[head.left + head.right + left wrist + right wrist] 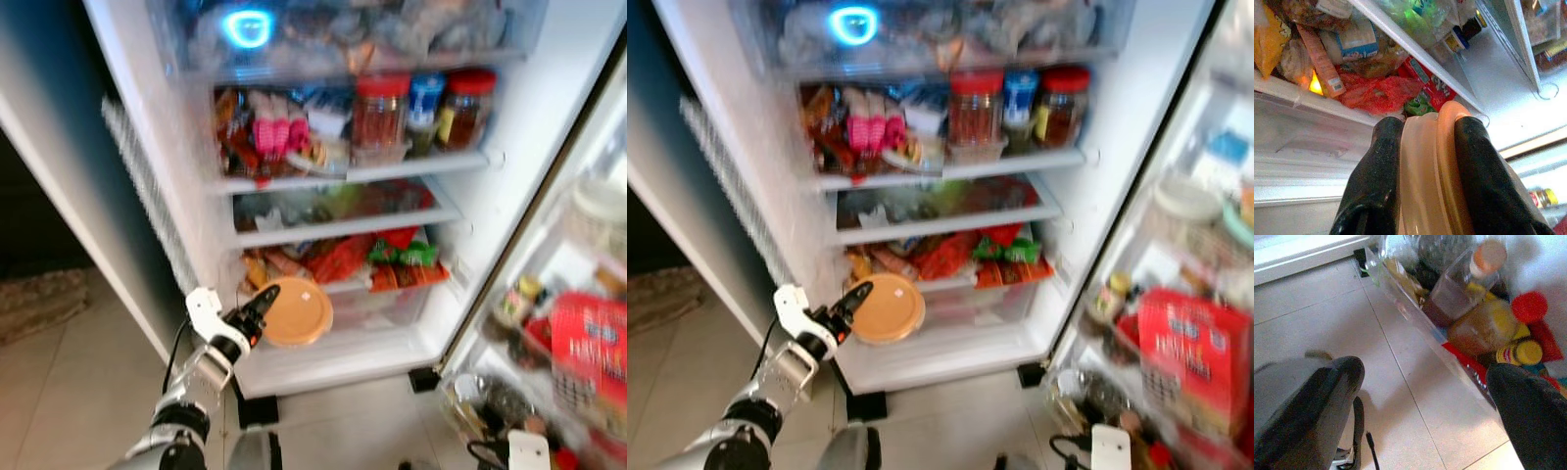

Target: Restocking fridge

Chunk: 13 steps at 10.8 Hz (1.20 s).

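Note:
My left gripper is shut on a round orange lidded container, held up in front of the open fridge's bottom drawer. In the left wrist view its two black fingers clamp the container's rim, with red and green packets on the low shelf beyond. My right gripper hangs low near the floor beside the fridge door, its fingers spread wide with nothing between them.
The fridge shelves hold jars, pink packs and bags of food. The open door on the right carries bottles, a red box and jars in its racks. Tiled floor lies to the left and below.

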### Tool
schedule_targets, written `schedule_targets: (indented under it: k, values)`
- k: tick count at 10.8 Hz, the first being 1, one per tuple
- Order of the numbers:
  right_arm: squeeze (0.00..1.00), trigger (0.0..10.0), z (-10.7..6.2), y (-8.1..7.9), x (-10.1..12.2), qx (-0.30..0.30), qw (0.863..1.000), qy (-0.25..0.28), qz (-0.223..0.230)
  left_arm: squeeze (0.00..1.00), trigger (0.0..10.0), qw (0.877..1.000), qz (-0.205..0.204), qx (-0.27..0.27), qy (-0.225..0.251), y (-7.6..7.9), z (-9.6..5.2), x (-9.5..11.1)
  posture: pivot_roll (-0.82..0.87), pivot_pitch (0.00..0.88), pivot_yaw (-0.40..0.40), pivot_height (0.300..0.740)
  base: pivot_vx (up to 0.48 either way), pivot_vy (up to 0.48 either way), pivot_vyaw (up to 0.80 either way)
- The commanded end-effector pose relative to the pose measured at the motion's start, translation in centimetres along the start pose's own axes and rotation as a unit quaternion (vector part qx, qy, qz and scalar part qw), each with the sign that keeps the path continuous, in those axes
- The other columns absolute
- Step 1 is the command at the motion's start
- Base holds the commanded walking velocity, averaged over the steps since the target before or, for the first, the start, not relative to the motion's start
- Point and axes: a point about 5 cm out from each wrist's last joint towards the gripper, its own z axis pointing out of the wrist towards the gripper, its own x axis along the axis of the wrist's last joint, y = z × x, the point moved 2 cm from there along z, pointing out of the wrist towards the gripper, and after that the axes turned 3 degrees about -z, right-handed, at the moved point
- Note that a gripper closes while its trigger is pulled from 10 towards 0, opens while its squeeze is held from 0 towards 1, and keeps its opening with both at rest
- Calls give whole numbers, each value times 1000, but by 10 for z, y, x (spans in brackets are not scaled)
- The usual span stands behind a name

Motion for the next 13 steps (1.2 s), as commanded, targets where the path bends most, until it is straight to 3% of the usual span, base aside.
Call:
schedule_targets:
  k: [1,8,13]
  values:
    - [0,10000,-1,1,-2,-7,1000,1,10,0,10000,1000,5,-7,7,3,2,6,43,0,20,596,0,0,0]
    - [0,10000,-1,-1,3,11,999,28,32,0,10000,999,21,-36,18,16,10,16,44,0,13,596,0,0,0]
    - [0,10000,-1,0,9,8,998,50,39,0,10000,997,34,-70,22,30,17,23,48,0,5,596,256,0,0]
